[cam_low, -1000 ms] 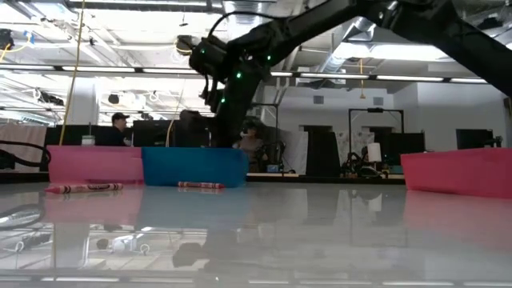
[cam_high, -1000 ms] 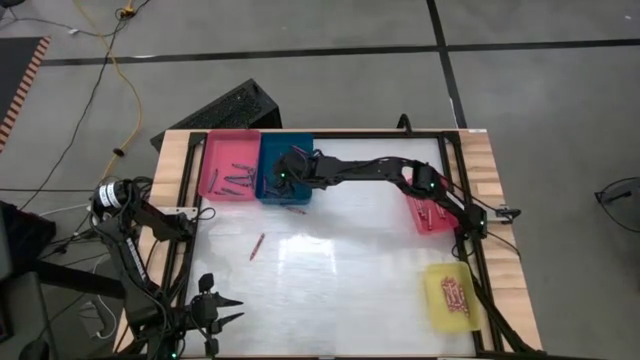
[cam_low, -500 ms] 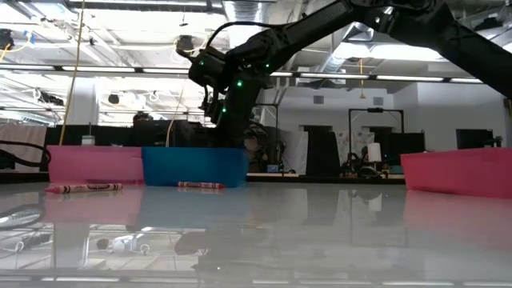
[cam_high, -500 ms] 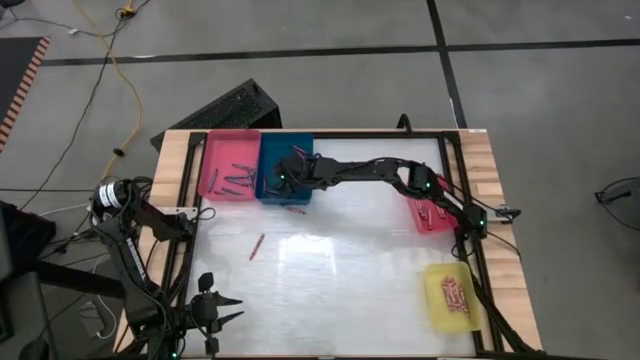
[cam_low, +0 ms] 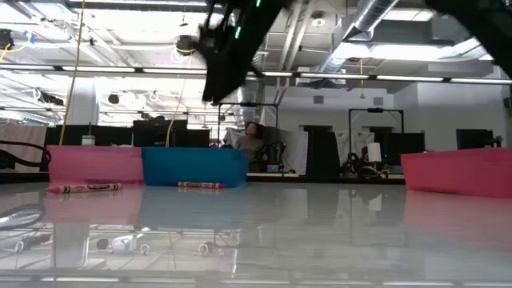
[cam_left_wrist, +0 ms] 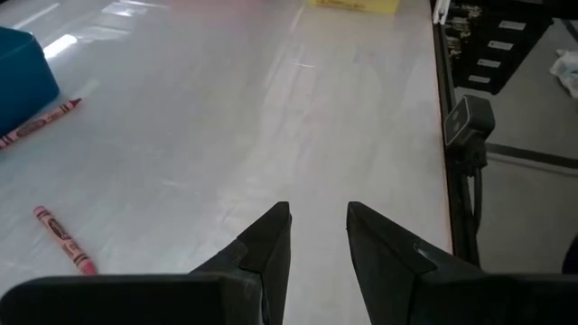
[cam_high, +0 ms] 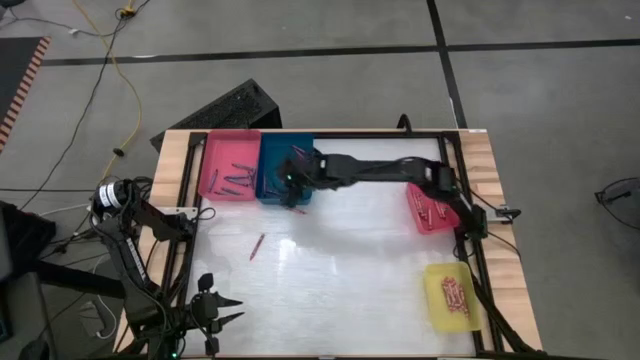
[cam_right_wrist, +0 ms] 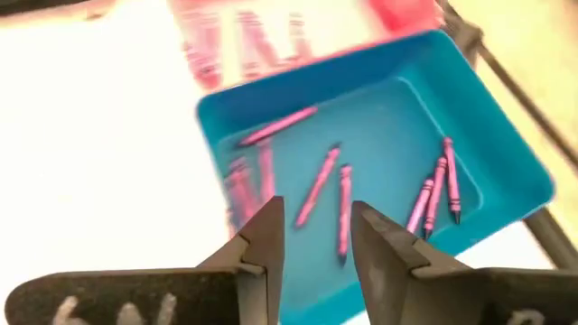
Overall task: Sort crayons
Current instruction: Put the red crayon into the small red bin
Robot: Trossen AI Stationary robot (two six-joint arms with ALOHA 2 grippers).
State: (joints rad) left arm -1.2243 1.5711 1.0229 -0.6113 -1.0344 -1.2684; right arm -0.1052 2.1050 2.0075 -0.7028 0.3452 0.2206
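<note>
Most crayons binned: blue tray (cam_right_wrist: 379, 171), pink tray (cam_high: 228, 165). Two loose on table (cam_high: 340, 270). Right gripper (cam_right_wrist: 312, 230) above blue tray, fingers spread, empty. Left gripper (cam_left_wrist: 318, 236) parked, fingers apart.

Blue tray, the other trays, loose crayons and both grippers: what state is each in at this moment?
Blue tray: upright, holds several pink crayons.
Pink tray: holds a few crayons.
Red tray: holds crayons.
Yellow tray: holds a bunch of crayons.
Loose red crayons: lying flat on the table.
Right gripper: open, empty, above the blue tray.
Left gripper: parted, empty, at the near edge.
</note>
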